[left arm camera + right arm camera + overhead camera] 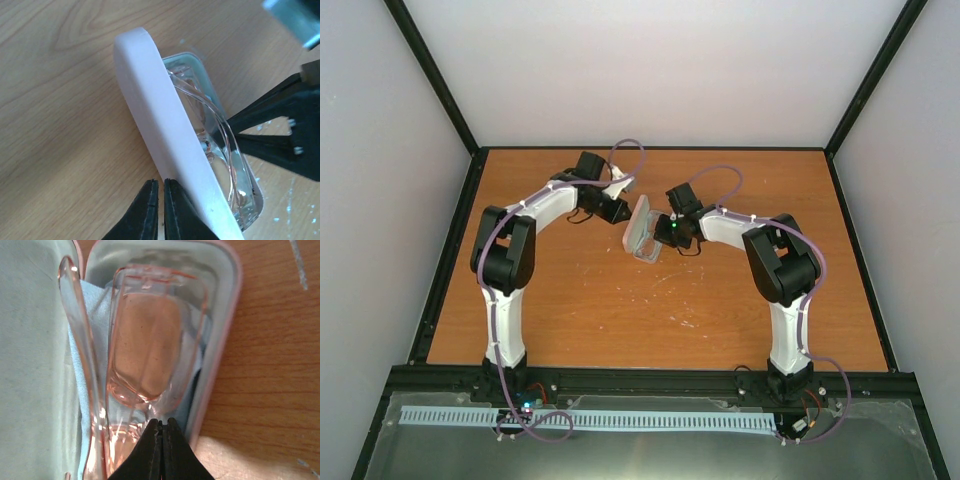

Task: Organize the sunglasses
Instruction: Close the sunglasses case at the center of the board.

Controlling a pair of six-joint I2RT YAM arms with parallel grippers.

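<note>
The pink case (642, 228) lies half open mid-table, its lid (160, 115) raised on edge. The clear sunglasses (150, 345) lie folded inside the case's grey shell (220, 340), on the light-blue cloth (92, 305); they also show behind the lid in the left wrist view (215, 130). My left gripper (159, 200) is shut and empty, its tips against the lid's outer face; in the top view it (620, 208) is left of the case. My right gripper (161, 426) is shut, its tips down on the glasses inside the case; it also shows in the top view (660, 232) and the left wrist view (234, 129).
The orange wood table (620, 310) is framed by a black rail (650, 378) at the near edge and white walls around. Faint white scuffs mark the wood near the front centre (688, 322).
</note>
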